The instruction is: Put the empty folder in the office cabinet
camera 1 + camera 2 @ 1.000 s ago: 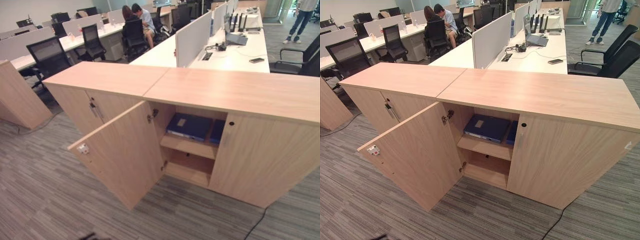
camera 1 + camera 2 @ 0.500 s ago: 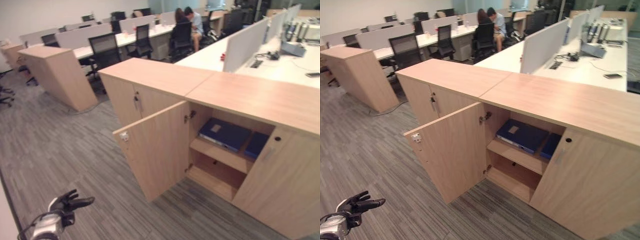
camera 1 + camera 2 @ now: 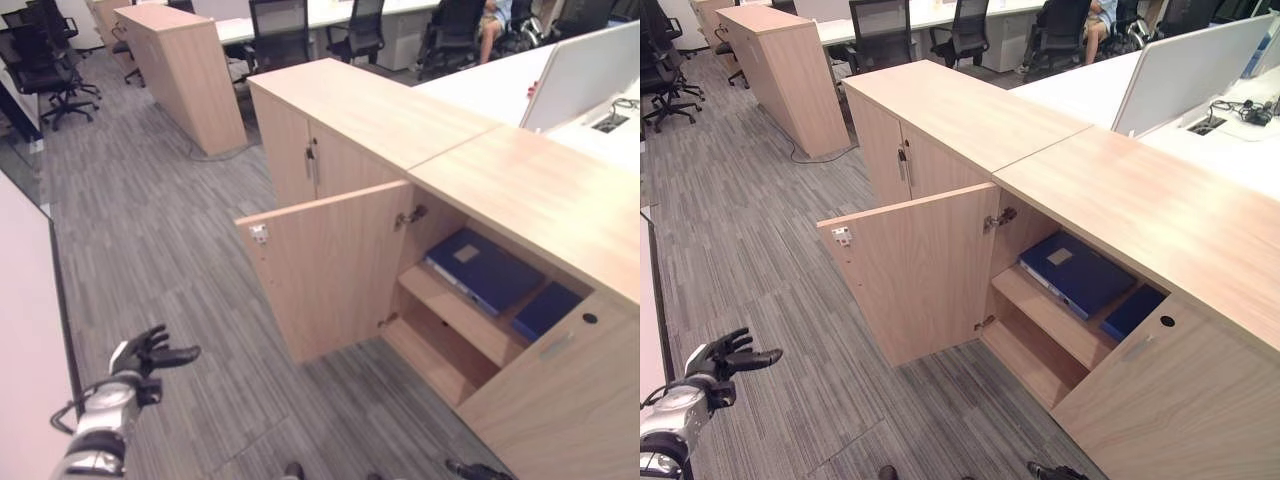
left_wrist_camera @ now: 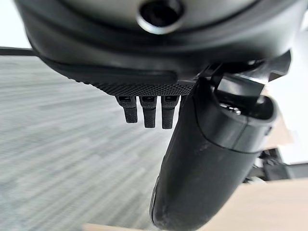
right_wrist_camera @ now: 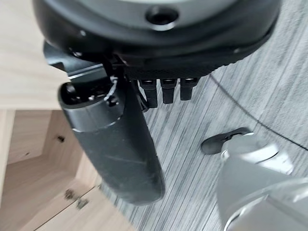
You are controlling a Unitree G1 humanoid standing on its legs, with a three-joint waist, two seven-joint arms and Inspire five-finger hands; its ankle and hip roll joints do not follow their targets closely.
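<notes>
**Cabinet open, folder on upper shelf, both hands empty**

Room: open-plan office with grey striped carpet (image 3: 760, 250), rows of white desks (image 3: 1080, 85) with a pale divider screen (image 3: 1185, 70), and black mesh chairs (image 3: 880, 25). A seated person (image 3: 1102, 15) shows at the far desks. Since half a second ago the whole scene has swung across the head views, so the camera has turned; the furniture itself has not moved.

Office cabinet (image 3: 1120, 200): long, low, light wood, two units end to end. A second, separate wooden cabinet (image 3: 780, 70) stands well apart on the carpet behind it.

Cabinet door (image 3: 925, 270): left-hand leaf of the nearer unit, swung wide open as before; its neighbour on the right is closed.

Folder (image 3: 1075, 270): dark blue, lying flat on the upper shelf inside the open compartment, same place as earlier. A second blue folder (image 3: 1132, 312) lies just beside it, partly behind the closed door. The lower shelf (image 3: 1025, 360) is bare wood.

Left hand (image 3: 150, 355): low over the carpet, well apart from the cabinet, fingers stretched out and relaxed, grasping nothing; it sits higher in the view than before.

Right hand (image 5: 120, 144): seen from its own wrist, by the cabinet front, thumb and fingers straight, released, holding nothing.
</notes>
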